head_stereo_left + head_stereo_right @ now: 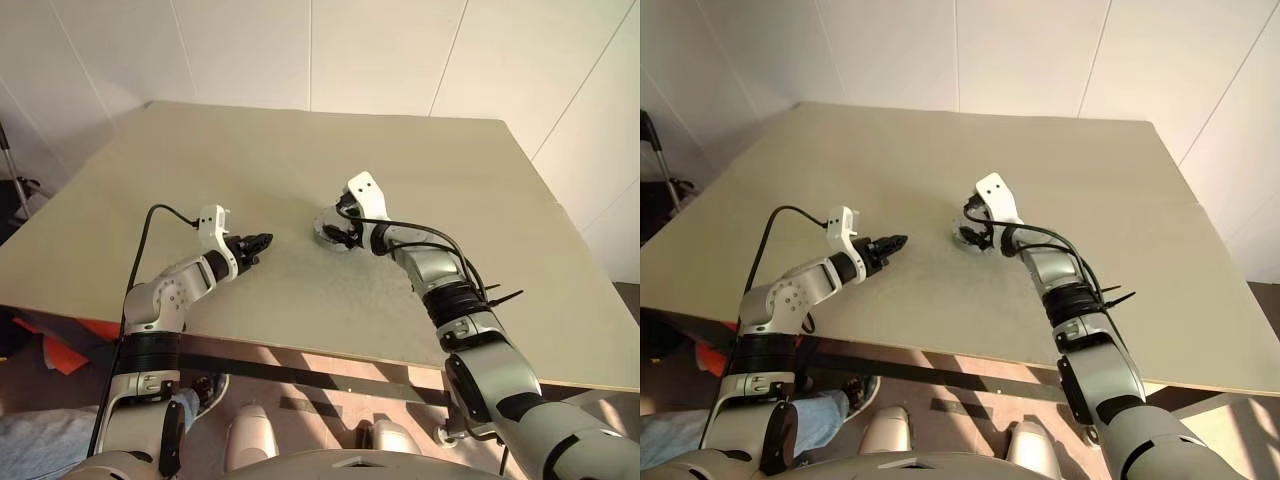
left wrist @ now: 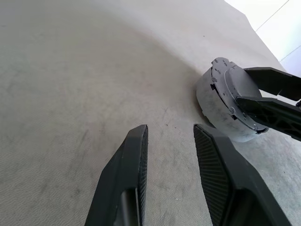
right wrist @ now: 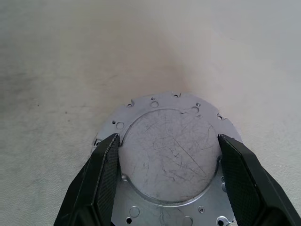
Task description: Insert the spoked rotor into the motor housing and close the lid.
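Observation:
The motor housing (image 2: 210, 102) is a round grey cup standing on the table, a little past its middle (image 1: 326, 233). The pale silver lid (image 3: 171, 157) lies flat on top of it, scratched, with small holes around its rim. My right gripper (image 3: 168, 139) reaches over the lid, one finger against each side of its raised centre, and the black fingers (image 2: 263, 110) lie across the lid's face. My left gripper (image 2: 169, 127) hovers low over bare table to the housing's left (image 1: 264, 242), open and empty. The spoked rotor is hidden.
The beige table (image 1: 300, 150) spreads wide around the housing, and its front edge (image 1: 330, 352) runs close below both arms. A person's leg in jeans (image 1: 820, 418) and an orange thing (image 1: 62, 352) show under the table at the left.

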### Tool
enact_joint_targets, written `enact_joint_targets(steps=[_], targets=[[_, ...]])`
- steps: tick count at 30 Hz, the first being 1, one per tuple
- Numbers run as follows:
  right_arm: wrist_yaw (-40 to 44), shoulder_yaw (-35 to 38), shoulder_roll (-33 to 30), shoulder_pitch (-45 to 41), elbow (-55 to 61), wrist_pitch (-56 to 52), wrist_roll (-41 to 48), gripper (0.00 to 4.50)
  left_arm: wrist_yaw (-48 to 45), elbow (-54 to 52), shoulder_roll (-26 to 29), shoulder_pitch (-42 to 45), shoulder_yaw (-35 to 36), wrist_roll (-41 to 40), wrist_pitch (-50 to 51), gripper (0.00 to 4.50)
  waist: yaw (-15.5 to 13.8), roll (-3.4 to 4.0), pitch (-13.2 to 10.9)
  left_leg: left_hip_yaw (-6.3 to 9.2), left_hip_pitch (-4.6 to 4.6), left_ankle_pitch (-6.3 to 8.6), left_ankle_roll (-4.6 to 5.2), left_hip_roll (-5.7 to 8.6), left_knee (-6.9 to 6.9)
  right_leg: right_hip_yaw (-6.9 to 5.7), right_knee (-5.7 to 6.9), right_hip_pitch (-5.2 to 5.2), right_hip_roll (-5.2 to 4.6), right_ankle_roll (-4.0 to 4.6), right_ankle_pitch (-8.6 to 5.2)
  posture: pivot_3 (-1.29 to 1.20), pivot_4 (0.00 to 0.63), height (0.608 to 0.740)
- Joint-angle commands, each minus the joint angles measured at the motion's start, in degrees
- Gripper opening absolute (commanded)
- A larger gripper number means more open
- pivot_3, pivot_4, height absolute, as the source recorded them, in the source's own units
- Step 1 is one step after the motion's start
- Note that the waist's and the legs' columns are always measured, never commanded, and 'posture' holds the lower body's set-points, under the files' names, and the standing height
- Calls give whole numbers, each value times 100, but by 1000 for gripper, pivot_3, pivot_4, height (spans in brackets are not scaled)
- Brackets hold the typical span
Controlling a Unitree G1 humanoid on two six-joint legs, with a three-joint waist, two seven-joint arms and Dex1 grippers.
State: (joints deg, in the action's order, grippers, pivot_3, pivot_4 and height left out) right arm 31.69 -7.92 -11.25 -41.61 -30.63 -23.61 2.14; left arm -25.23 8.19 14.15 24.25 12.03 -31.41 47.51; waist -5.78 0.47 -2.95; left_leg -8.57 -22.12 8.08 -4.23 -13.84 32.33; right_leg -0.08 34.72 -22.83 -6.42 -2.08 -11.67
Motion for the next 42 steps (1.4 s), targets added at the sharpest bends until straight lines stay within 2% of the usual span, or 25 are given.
enact_joint_targets(steps=[1,8,21,27,34,42], targets=[[127,194,-35,8,394,-375,246,3175,-37,-136,-7,107,-27,-45,-61,1629,7,0,0,0,-4,0,-1,0,0,0,0,-5,1,0,0,0,0,740],[172,422,81,-88,940,-1035,652,3175,-59,-101,-5,118,-101,-9,-80,1629,25,3,-3,-2,-11,0,0,-3,-3,-1,1,-18,2,2,-2,0,0,740],[-19,-61,-20,78,497,-504,83,3175,-23,-165,3,77,-77,-30,-71,1629,27,3,-3,-2,-8,-5,-9,-4,-3,0,5,-19,3,2,-1,0,0,740],[30,-30,-16,74,367,-457,101,3175,-20,-203,26,12,-67,-33,-55,1629,31,2,-3,-2,1,0,-1,-4,-2,1,8,-14,2,2,-1,0,0,740],[-61,378,72,-116,322,-869,431,3175,3,-221,-7,-29,-102,-23,-54,1629,29,2,-3,-2,1,-1,-1,-4,-2,2,9,-13,3,3,-1,0,0,740],[-125,242,26,-88,325,-770,265,3175,-10,-195,-2,-7,-112,-14,-55,1629,24,2,-3,-2,1,-1,-2,-4,-1,2,10,-12,2,3,0,0,0,740]])
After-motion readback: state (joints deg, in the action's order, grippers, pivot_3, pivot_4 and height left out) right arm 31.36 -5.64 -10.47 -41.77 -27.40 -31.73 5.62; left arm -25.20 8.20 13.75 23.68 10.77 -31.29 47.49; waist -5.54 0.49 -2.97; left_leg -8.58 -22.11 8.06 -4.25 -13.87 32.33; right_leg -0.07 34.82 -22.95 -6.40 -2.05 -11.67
